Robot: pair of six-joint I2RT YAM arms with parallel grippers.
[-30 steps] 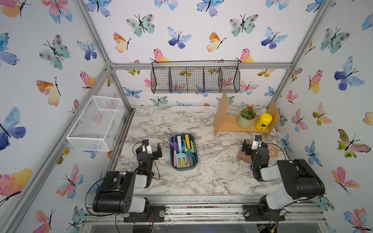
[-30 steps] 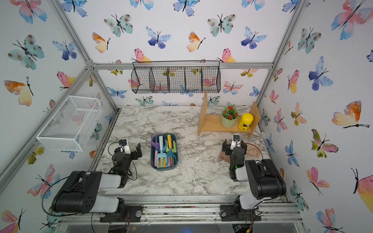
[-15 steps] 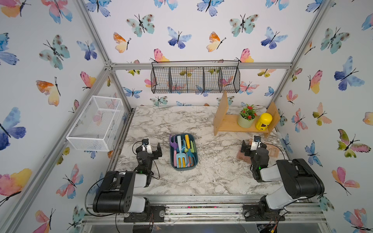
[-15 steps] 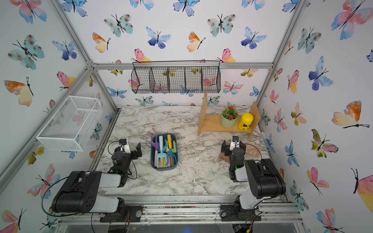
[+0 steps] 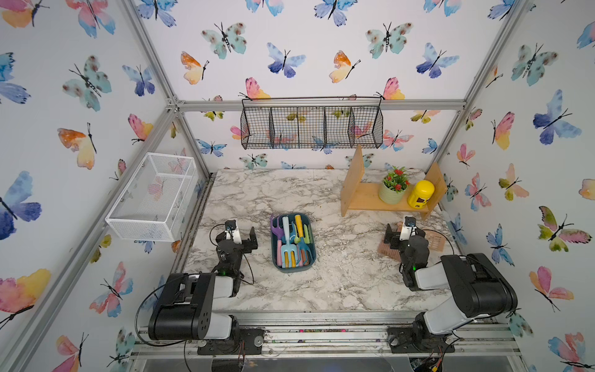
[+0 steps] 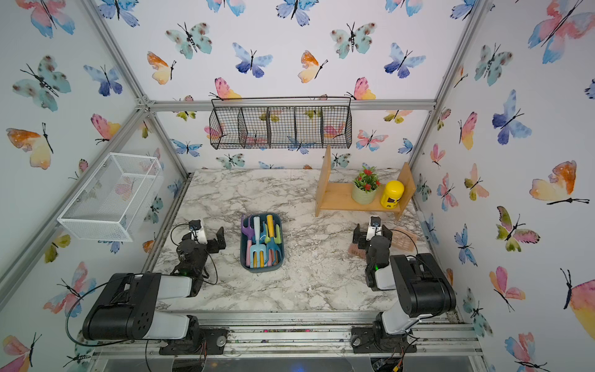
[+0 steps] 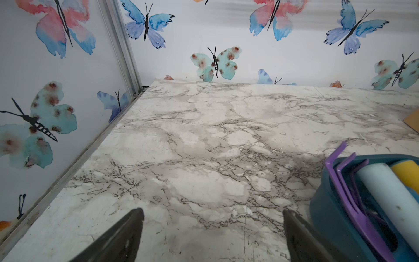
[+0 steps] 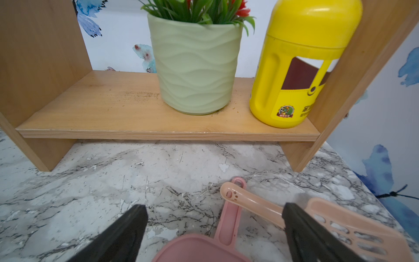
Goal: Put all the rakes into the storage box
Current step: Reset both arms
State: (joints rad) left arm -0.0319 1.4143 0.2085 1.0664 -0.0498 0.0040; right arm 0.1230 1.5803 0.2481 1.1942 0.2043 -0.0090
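While the left gripper [image 7: 213, 214] and right gripper [image 8: 214, 207] are held wide and empty, the purple rake [image 5: 276, 228] is noted already inside the storage box [image 5: 291, 269], lengthwise fore-and-aft, tines away, nearer the left arm.

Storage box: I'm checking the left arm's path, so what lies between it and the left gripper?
Only bare marble table, seen in both top views, separates the left gripper from the storage box.
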